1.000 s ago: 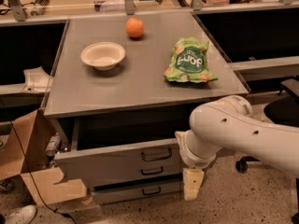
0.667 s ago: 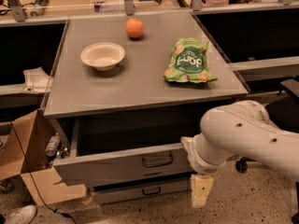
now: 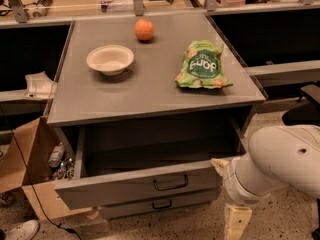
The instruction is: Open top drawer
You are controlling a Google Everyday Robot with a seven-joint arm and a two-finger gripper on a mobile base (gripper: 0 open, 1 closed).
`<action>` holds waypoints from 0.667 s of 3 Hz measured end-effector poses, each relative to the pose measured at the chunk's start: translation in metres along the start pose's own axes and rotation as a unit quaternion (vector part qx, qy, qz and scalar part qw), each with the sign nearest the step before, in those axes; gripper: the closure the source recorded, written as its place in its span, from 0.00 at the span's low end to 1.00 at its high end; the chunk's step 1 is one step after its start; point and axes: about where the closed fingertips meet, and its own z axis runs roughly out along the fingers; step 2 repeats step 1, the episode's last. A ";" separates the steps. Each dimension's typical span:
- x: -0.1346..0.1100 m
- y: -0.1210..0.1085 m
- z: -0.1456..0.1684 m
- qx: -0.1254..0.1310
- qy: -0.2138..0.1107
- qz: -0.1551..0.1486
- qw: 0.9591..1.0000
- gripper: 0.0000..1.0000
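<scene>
The top drawer (image 3: 125,186) is a wide grey metal drawer with a dark loop handle (image 3: 171,183) at the centre of its front. It stands pulled well out from under the grey cabinet top (image 3: 150,91), and its dark inside shows. My gripper (image 3: 231,204) is at the end of the white arm (image 3: 280,159) at the lower right. It is at the right end of the drawer front, to the right of the handle and apart from it.
On the cabinet top are a white bowl (image 3: 110,59), an orange (image 3: 144,29) and a green snack bag (image 3: 202,65). A shorter grey drawer (image 3: 160,204) sits shut below. A cardboard box (image 3: 30,169) with bottles stands at the left. A shoe (image 3: 20,230) is at the bottom left.
The top drawer has slid further out toward the camera. My arm and gripper have moved right and back with it, still at the drawer's right end.
</scene>
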 end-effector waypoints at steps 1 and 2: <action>0.000 0.000 0.000 0.000 0.000 0.000 1.000 0.00; 0.000 0.000 0.000 0.000 0.000 0.000 1.000 0.00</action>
